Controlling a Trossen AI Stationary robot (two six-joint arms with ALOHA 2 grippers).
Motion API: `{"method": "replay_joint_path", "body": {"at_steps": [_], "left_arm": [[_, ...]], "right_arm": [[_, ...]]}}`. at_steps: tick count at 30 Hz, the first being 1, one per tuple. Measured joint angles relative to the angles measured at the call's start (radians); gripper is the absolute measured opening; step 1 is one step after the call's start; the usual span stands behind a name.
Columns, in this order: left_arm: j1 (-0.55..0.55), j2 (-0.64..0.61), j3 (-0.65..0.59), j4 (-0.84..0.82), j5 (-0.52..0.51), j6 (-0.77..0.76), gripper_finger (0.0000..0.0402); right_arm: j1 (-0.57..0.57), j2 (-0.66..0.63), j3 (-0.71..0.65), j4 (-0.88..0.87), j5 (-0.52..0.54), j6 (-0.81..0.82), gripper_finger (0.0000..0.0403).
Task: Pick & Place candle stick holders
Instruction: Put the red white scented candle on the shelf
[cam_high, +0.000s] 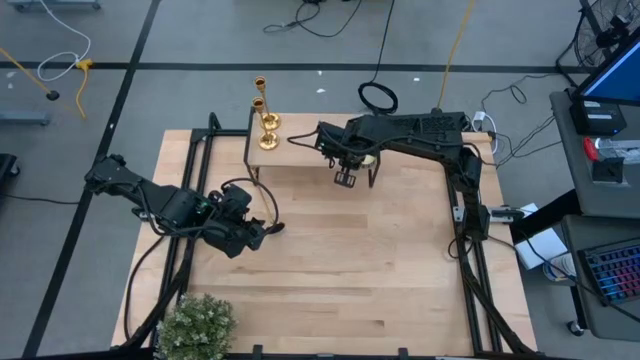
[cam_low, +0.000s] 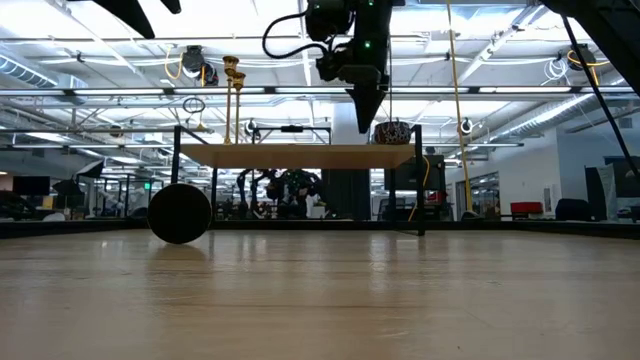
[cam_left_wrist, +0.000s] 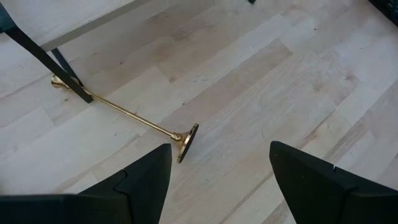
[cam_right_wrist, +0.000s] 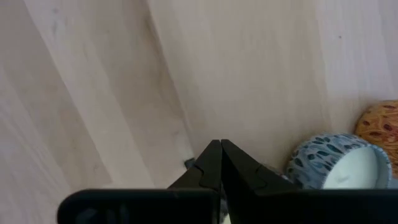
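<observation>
Two gold candle stick holders (cam_high: 266, 120) stand upright on the left end of a small raised shelf (cam_high: 300, 155) at the table's far side; they also show in the low view (cam_low: 234, 100). A third holder (cam_left_wrist: 124, 112) lies on its side on the table, its cup end (cam_left_wrist: 59, 81) under the shelf beside a dark leg and its round base (cam_left_wrist: 188, 142) toward my left gripper. My left gripper (cam_left_wrist: 217, 180) is open and empty, a little short of that base. My right gripper (cam_right_wrist: 221, 155) is shut and empty above the shelf (cam_low: 365, 110).
A blue patterned candle (cam_right_wrist: 339, 165) and an orange one (cam_right_wrist: 379, 124) sit on the shelf near my right gripper. A dark round shape (cam_low: 180, 212) rests on the table under the shelf's left end. A potted plant (cam_high: 195, 325) stands at the near left corner.
</observation>
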Motion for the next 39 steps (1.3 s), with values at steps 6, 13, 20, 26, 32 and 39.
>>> {"method": "replay_joint_path", "body": {"at_steps": [6, 13, 20, 26, 32, 39], "left_arm": [[0.000, 0.000, 0.000, 0.000, 0.000, 0.000, 0.0273], [0.000, 0.000, 0.000, 0.000, 0.000, 0.000, 0.0273], [0.000, 0.000, 0.000, 0.000, 0.000, 0.000, 0.0273], [0.000, 0.000, 0.000, 0.000, 0.000, 0.001, 0.0273], [0.000, 0.000, 0.000, 0.000, 0.000, 0.004, 0.0273], [0.000, 0.000, 0.000, 0.000, 0.000, 0.004, 0.0273]], "right_arm": [[0.008, 0.000, 0.000, -0.015, -0.003, 0.006, 0.0000], [0.008, 0.000, 0.000, -0.027, -0.003, 0.011, 0.0000], [0.007, 0.000, 0.000, -0.026, -0.002, 0.011, 0.0000], [0.006, 0.000, 0.000, -0.026, -0.002, 0.011, 0.0000], [0.006, 0.000, 0.000, -0.026, -0.001, 0.011, 0.0000], [0.006, 0.000, 0.000, -0.026, 0.003, 0.011, 0.0000]]}}
